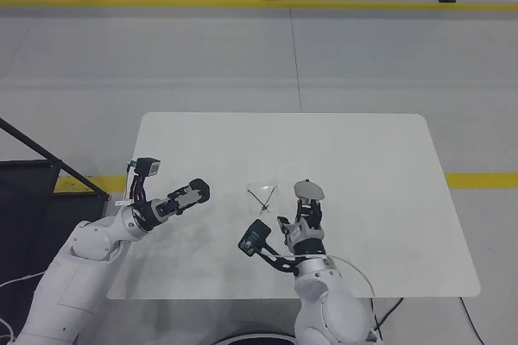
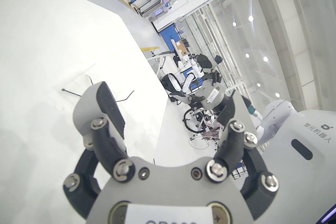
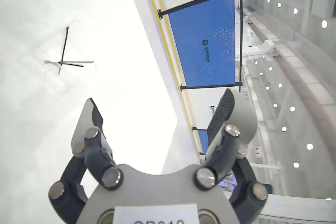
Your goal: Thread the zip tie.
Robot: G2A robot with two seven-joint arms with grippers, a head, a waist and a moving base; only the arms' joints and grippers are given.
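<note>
Thin black zip ties (image 1: 261, 200) lie crossed on a small clear plastic bag (image 1: 262, 191) near the middle of the white table (image 1: 371, 155). My left gripper (image 1: 192, 194) hovers to their left, open and holding nothing. My right gripper (image 1: 306, 200) sits just right of the ties, also open and holding nothing. In the left wrist view the zip ties (image 2: 89, 79) lie on the table beyond the open gripper (image 2: 168, 101). In the right wrist view the crossed zip ties (image 3: 64, 51) lie off to one side of the open gripper (image 3: 160, 109).
The table's front edge (image 1: 293, 297) runs close under both arms. A black frame (image 1: 26, 142) stands off the table's left side. Yellow floor tape (image 1: 492, 180) runs behind the table's right edge.
</note>
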